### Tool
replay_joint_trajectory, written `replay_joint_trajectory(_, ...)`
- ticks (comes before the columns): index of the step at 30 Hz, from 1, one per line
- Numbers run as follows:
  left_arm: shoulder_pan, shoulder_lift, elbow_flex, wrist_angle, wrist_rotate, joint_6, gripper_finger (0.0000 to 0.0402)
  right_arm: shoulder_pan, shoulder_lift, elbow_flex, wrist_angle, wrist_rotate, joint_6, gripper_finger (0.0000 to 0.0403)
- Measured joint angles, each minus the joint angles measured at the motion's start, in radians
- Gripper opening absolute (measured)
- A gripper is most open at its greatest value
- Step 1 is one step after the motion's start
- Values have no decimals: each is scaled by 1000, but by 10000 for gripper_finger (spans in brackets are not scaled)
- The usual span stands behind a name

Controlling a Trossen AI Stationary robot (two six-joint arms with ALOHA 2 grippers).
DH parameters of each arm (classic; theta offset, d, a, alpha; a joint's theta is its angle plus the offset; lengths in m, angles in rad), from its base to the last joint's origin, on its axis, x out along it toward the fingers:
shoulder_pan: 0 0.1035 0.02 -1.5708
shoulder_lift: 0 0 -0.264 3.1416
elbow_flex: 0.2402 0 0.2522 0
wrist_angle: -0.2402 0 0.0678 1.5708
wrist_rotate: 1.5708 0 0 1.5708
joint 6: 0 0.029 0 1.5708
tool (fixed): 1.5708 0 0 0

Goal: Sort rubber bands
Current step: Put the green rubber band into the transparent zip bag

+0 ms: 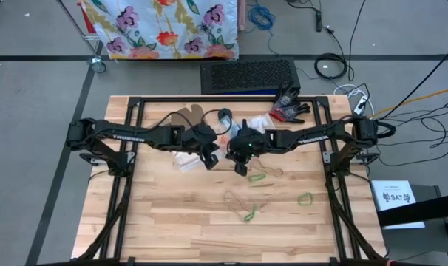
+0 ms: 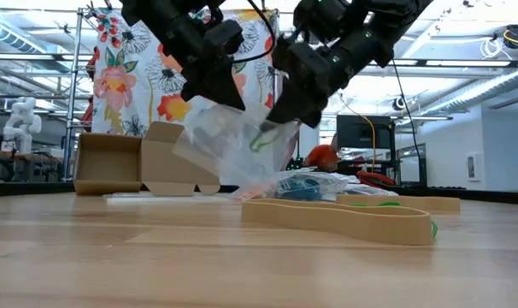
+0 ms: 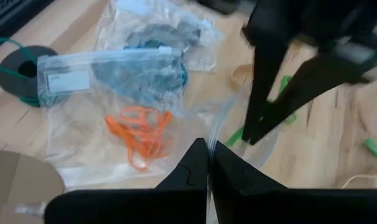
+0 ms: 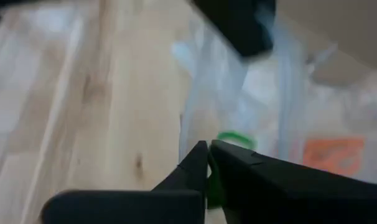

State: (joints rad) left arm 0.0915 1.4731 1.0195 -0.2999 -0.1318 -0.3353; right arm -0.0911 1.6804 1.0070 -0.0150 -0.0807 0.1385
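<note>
Left gripper [image 3: 208,163]: pinched on clear bag [image 2: 229,145] edge, frame centre.
Right gripper [image 4: 208,163]: closed on green rubber band [image 4: 235,139].
Risk: band could snag the bag mouth and drop outside.

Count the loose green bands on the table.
3 green bands: one beside the right gripper, one farther right, one nearer the front edge. More may hide under the arms.
</note>
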Motion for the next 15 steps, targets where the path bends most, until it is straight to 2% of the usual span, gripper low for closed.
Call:
replay_joint_trajectory(9, 0, 0, 0, -54, 0, -21, 6, -9, -8, 93, -58, 42, -63, 115)
replay_joint_trajectory(15, 0, 0, 0, -116, -9, -19, 6, -6, -72, 195, -373, 162, -96, 139)
